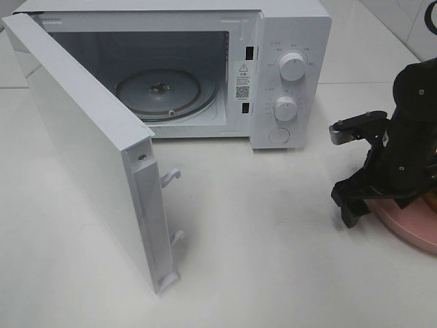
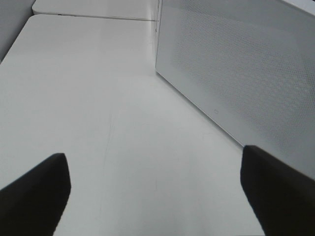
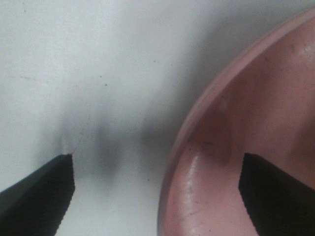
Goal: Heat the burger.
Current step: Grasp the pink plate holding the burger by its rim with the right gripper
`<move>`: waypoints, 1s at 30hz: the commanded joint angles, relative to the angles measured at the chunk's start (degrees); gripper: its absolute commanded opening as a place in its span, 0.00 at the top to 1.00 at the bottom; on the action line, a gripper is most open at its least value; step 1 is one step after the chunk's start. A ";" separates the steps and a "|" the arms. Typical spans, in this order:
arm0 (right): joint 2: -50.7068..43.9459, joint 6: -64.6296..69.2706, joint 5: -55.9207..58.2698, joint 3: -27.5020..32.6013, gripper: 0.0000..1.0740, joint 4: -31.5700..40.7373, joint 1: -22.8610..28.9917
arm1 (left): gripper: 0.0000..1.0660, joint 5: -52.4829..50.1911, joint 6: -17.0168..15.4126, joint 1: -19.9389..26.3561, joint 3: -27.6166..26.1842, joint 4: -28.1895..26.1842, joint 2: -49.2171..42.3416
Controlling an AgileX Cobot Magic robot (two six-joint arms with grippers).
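Observation:
The burger is partly hidden behind my right arm in the exterior high view and does not show in either wrist view. My right gripper (image 1: 349,167) is open at the left rim of the round pink plate (image 1: 408,229) on the table's right side. In the right wrist view its jaws straddle the plate's rim (image 3: 197,123), one fingertip (image 3: 42,194) over the white table and the other over the plate's inside. Nothing is gripped. My left gripper (image 2: 155,196) is open and empty, low over the table beside the outer face of the microwave door (image 2: 236,64).
The white microwave (image 1: 287,75) stands at the back with its door (image 1: 89,150) swung wide open toward the front left. Its glass turntable (image 1: 164,92) is bare. Two knobs (image 1: 292,66) sit on its right panel. White table (image 1: 259,239) lies between the door and the plate.

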 commanded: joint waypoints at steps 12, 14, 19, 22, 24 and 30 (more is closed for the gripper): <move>1.60 6.99 -0.57 -0.34 0.66 -6.36 -0.29 | 0.19 -0.11 -0.06 -0.06 -0.06 -0.40 -0.06; 1.60 8.48 -0.23 -0.34 0.73 -7.22 -0.29 | 0.19 -0.11 -0.06 -0.06 -0.06 -0.40 -0.06; 1.60 9.97 1.55 -0.29 0.98 -8.82 -0.29 | 0.19 -0.11 -0.06 -0.06 -0.06 -0.40 -0.06; 1.60 9.63 2.64 -0.29 1.00 -8.88 -0.23 | 0.19 -0.11 -0.06 -0.06 -0.06 -0.40 -0.06; 1.60 9.68 2.98 -0.29 1.00 -8.88 -0.11 | 0.19 -0.11 -0.06 -0.06 -0.06 -0.40 -0.06; 1.03 11.52 4.93 -0.29 1.00 -10.43 -0.11 | 0.19 -0.11 -0.06 -0.06 -0.06 -0.40 -0.06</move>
